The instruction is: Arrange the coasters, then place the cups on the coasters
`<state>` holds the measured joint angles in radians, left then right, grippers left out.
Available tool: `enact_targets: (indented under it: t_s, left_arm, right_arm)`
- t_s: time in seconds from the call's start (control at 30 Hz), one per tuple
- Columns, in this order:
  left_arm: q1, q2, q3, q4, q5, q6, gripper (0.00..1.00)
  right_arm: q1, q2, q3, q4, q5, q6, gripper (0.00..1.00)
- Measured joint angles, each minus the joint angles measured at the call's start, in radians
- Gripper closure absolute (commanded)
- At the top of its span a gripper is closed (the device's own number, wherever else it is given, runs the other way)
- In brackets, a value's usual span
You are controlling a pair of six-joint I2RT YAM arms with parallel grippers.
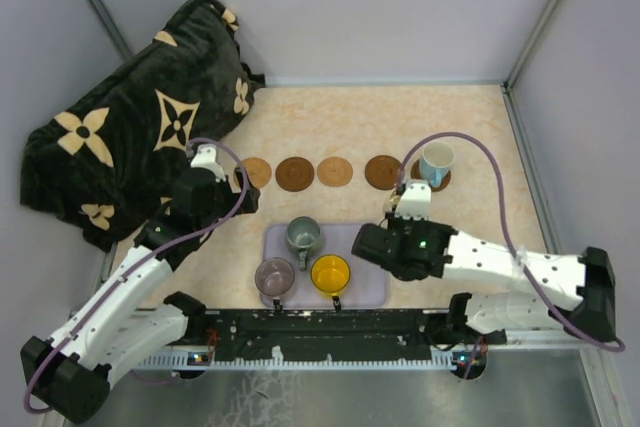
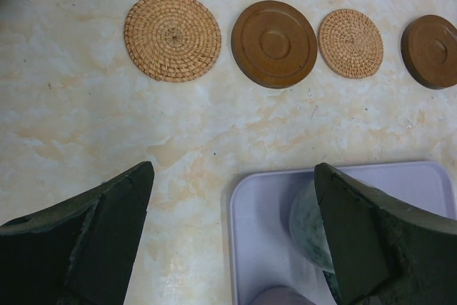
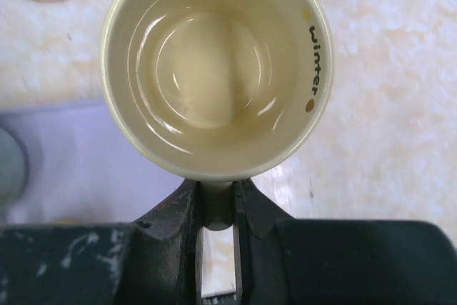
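Five round coasters lie in a row across the marbled tabletop (image 1: 470, 127): two tan woven coasters (image 1: 256, 172), two dark brown wooden coasters (image 1: 295, 173), and a fifth brown coaster (image 1: 441, 182) under the light blue cup (image 1: 436, 159). Five cups in all. The top view shows four: the blue one, plus a dark grey-green cup (image 1: 303, 235), a translucent purple-grey cup (image 1: 274, 277) and a yellow-orange cup (image 1: 330, 274) on the lavender rectangular tray (image 1: 370, 289).

The fifth, a cream cup (image 3: 216, 69), shows clearly only to the right wrist camera (the word "winter" is printed inside its rim). The right gripper (image 3: 218, 201) is clamped narrowly on its handle, holding it upright over the tray's right edge; whether it is resting there I cannot tell.

The left wrist view shows the left gripper (image 2: 234, 176) spread wide and holding nothing, above the tray's far left corner, with four bare coasters beyond. A black flower-patterned fabric (image 1: 130, 137) lies far left.
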<state>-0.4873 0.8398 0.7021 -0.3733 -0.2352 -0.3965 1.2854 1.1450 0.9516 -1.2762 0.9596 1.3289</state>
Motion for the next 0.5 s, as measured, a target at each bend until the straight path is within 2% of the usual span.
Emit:
enact_targets:
  t_s: [0.13,0.23,0.5]
  left_arm:
    - [0.000,0.002,0.000,0.002,0.000,0.000,0.01]
    - [0.000,0.006,0.000,0.009,-0.001,0.000,0.01]
    - [0.000,0.040,0.000,0.027,-0.001,0.000,0.01]
  right_arm:
    - [-0.181,-0.134,-0.067,0.301,-0.026,-0.334,1.00]
    - [-0.304,-0.167,-0.095,0.463,-0.075,-0.536,1.00]
    - [-0.400,-0.002,-0.082,0.732,-0.167,-0.872,1.00]
